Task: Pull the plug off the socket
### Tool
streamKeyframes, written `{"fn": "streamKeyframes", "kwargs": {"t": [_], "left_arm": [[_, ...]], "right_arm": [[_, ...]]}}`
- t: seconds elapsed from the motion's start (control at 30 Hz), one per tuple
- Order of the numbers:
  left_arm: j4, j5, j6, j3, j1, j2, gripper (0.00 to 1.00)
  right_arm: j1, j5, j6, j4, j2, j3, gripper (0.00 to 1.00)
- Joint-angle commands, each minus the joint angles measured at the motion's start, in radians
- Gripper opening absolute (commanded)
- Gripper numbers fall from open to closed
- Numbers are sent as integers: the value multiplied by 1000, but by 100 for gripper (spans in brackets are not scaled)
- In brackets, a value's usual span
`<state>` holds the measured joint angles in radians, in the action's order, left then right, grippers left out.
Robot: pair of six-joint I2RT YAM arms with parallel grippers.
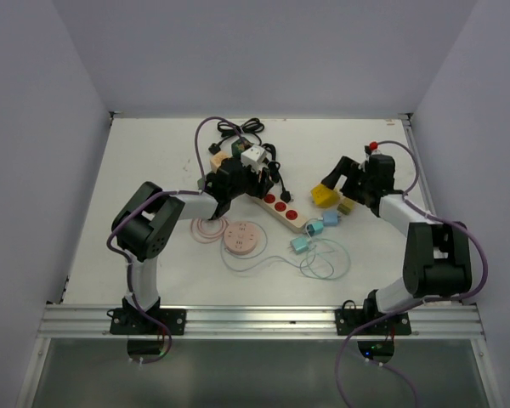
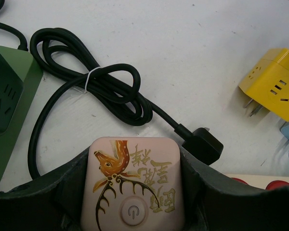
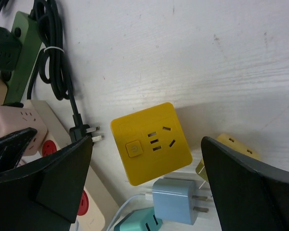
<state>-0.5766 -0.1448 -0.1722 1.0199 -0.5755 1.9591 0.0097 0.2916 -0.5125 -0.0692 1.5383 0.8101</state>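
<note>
White tabletop (image 1: 153,161) fills the scene, boxed in by plain pale walls (image 1: 263,51) on three sides; a cream power strip (image 1: 280,211) with red buttons lies slantwise near the middle. The left gripper (image 2: 135,156) is closed around a pink cube plug (image 2: 135,187) printed with a deer, a dark finger pressed to each side; in the right wrist view that cube sits at the strip's end, though its underside is hidden, so whether its prongs are seated cannot be told. The right gripper (image 3: 147,139) hangs with its fingers spread wide and nothing in them; below the gap lies the yellow cube plug (image 3: 151,144), resting on the table just beside the strip and apart from it, its metal prongs bare in the left wrist view. A bundled black cord (image 2: 96,89) tied with a white band lies behind the pink cube, its plug (image 2: 202,144) loose on the table; a green strip (image 2: 12,120) is cut off at the frame edge. A light blue plug (image 3: 176,199) touches the yellow cube's near side; a tan plug (image 3: 236,144) is half hidden behind the right finger; a round pink socket (image 1: 240,238) lies nearer the arms.
</note>
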Motion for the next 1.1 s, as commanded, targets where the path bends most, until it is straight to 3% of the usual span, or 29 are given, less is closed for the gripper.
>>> {"fn": "streamKeyframes", "kwargs": {"t": [0.0, 0.13, 0.3, 0.53, 0.77, 1.07], "left_arm": [[73, 10, -41, 6, 11, -37, 0], [78, 10, -41, 11, 11, -35, 0], [78, 7, -43, 12, 9, -32, 0], [80, 4, -46, 14, 11, -28, 0], [83, 4, -43, 14, 9, -25, 0], [89, 1, -38, 14, 11, -26, 0]], "right_arm": [[-5, -126, 65, 92, -82, 66, 99], [-2, -178, 112, 124, -132, 72, 98], [6, -105, 127, 92, -112, 57, 93], [118, -156, 215, 106, -61, 78, 89], [119, -313, 213, 167, -12, 72, 84], [87, -295, 172, 161, -46, 70, 75]]}}
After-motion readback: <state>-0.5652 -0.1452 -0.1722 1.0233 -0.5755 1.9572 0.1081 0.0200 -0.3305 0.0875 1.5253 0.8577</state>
